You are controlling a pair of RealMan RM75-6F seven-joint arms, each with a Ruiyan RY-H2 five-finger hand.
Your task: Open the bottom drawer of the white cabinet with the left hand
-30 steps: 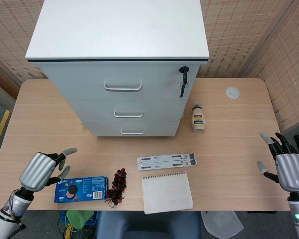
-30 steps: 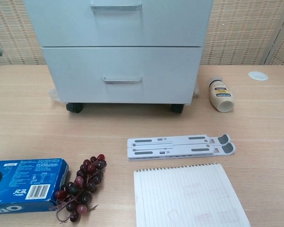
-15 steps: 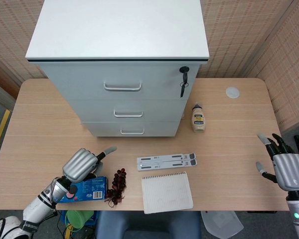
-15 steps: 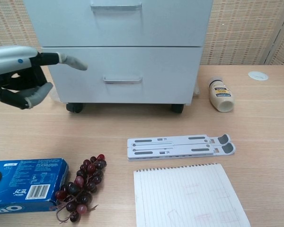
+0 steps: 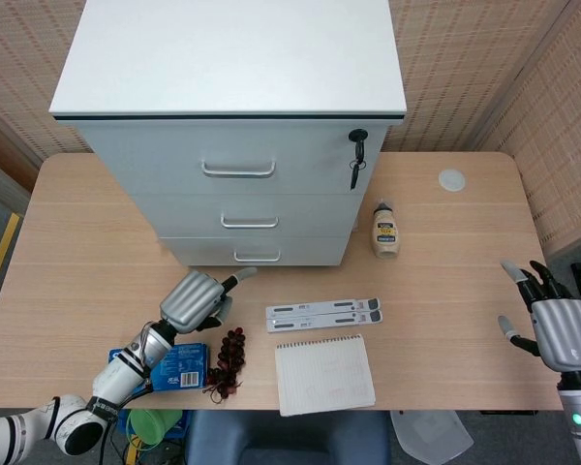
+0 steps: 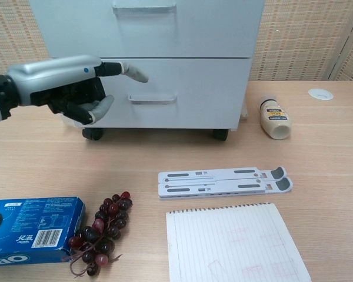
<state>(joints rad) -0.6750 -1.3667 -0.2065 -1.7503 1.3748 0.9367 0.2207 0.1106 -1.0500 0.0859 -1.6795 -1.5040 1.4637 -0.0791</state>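
near edge: oreo box (image 6: pixel 29 228) flat on the desk (image 5: pixel 77 223), grape bunch (image 6: pixel 103 226) touching its right end; spiral notebook (image 6: pixel 235 244) to the right.
mid desk: folded grey laptop stand (image 6: pixel 223 181) just beyond the notebook.
left robot hand (image 6: pixel 76 88): raised above the desk, one finger pointing toward the cabinet, the rest curled in, holding nothing; tip near the bottom drawer's handle (image 6: pixel 152 100), not touching.
right robot hand (image 5: pixel 552 325): at the right desk edge, fingers spread, empty.
bottom drawer (image 5: pixel 255 252): closed, lowest of three in the white cabinet (image 5: pixel 232 126).
far: bottle (image 5: pixel 385 231) lying right of the cabinet; key (image 5: pixel 356 155) in the top drawer's lock.
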